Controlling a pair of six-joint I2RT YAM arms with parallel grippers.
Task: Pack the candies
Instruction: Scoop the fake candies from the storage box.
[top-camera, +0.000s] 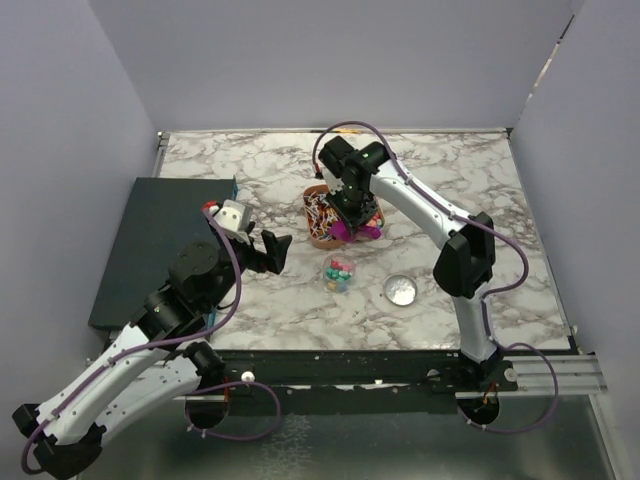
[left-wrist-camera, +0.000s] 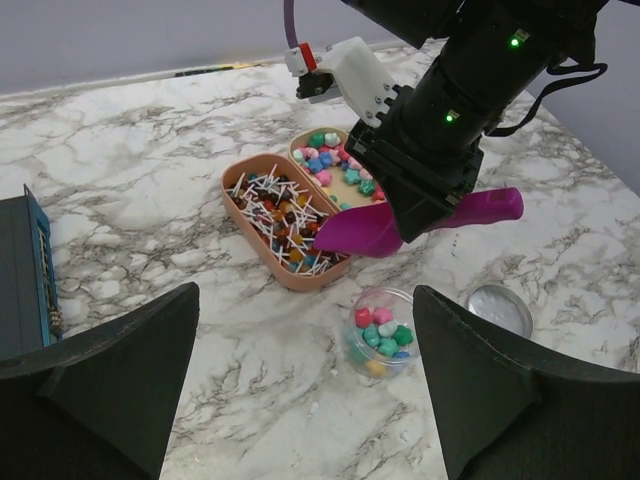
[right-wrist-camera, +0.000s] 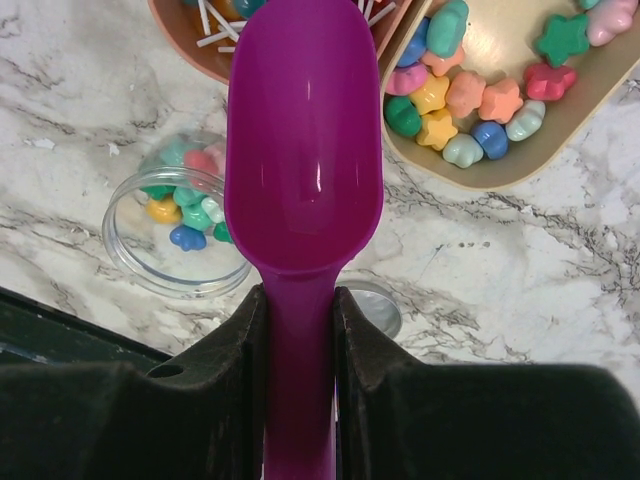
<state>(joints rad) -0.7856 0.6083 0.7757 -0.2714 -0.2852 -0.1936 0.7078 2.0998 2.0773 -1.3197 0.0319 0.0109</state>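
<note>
The candies lie in two places: a loose pile (right-wrist-camera: 480, 95) in one half of a peach two-part tray (left-wrist-camera: 290, 275), and a few (left-wrist-camera: 380, 330) at the bottom of a small clear jar (top-camera: 339, 274) in front of the tray. My right gripper (right-wrist-camera: 300, 300) is shut on the handle of a purple scoop (right-wrist-camera: 305, 150). The scoop's bowl is empty and hangs over the front part of the tray. My left gripper (left-wrist-camera: 305, 380) is open, high and well left of the jar, with nothing between its fingers.
The tray's other half holds dark sweets on white sticks (left-wrist-camera: 280, 215). A round silver lid (top-camera: 400, 289) lies right of the jar. A dark blue flat box (top-camera: 150, 240) covers the table's left side. Grey walls close in three sides.
</note>
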